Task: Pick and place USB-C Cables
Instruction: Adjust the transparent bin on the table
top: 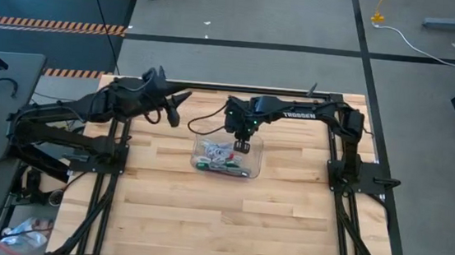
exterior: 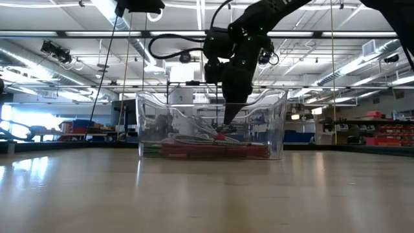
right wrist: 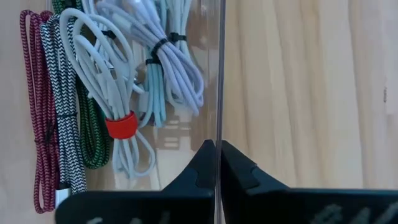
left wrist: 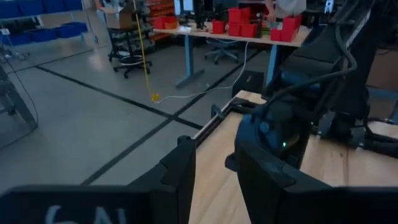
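Several coiled USB-C cables (top: 218,157) lie in a clear plastic tray (top: 194,167) at mid-table. The right wrist view shows a white bundle with a red tie (right wrist: 121,124), a magenta braided one (right wrist: 34,93), a black-and-white braided one (right wrist: 62,106), a green one (right wrist: 94,140) and a pale one with black ties (right wrist: 171,68). My right gripper (right wrist: 218,152) reaches down at the tray's far side and is shut on its clear wall, touching no cable. My left gripper (left wrist: 214,186) hangs open and raised over the table's far left (top: 176,106), with nothing between its fingers. My right gripper pinches the tray's thin clear wall (right wrist: 219,127) at its top rim. One finger (right wrist: 200,165) stands inside the tray and the other (right wrist: 239,167) outside. The fingers come steeply from above, pointing down. The tray rests flat on the table (exterior: 194,155).
The wooden table (top: 203,216) lies bare around the tray. Both arms' frames stand along the left and right edges (top: 93,157) (top: 355,180). Beyond the table the floor carries black tape lines and a loose white cable with a yellow end (top: 377,18).
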